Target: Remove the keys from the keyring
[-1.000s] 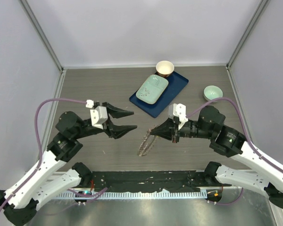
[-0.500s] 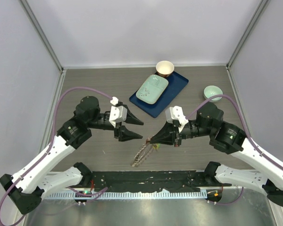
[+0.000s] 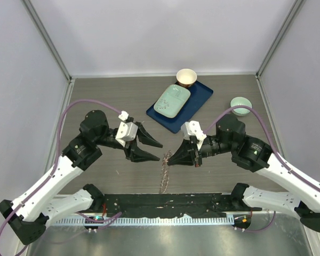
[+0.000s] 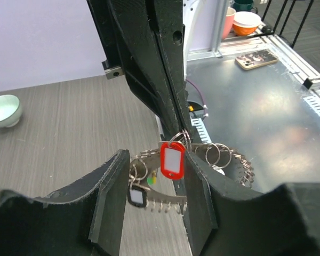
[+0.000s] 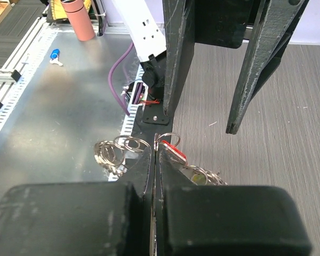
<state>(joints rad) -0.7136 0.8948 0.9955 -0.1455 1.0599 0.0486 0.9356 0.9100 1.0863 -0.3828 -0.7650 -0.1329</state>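
**Overhead view with both wrist views.** The bench (image 3: 106, 101) is closed in by a left wall (image 3: 16, 96), a far wall (image 3: 160, 37) and a right wall (image 3: 309, 80). Its near edge carries a black rail (image 3: 165, 202) between the two arm bases. Bare bench lies open across the left half and along the far wall; crockery takes up the far right part.

The keyring (image 3: 164, 175) hangs between the arms, close to the near edge and well apart from every wall. Whether its lower end touches the bench cannot be told. The right end effector (image 3: 169, 161) has its fingers pressed together on a small loop at the top of the keyring. The left end effector (image 3: 159, 151) faces it from just beside, fingers apart. In the left wrist view the red key (image 4: 172, 160) hangs in the gap between those fingers, close to one of them; contact cannot be made out.

**Count:**
- two arms and two end effectors
- one keyring
- one red key in full view
- one green key (image 4: 151, 180), seen only as a sliver behind the ring
- one dark-framed tag (image 4: 136, 196)
- one navy tray (image 3: 201, 95), with one pale green dish (image 3: 172, 101) on it and one orange-and-white cup (image 3: 186, 77) at its far corner
- one pale green bowl (image 3: 240, 104) towards the right wall, apart from the tray
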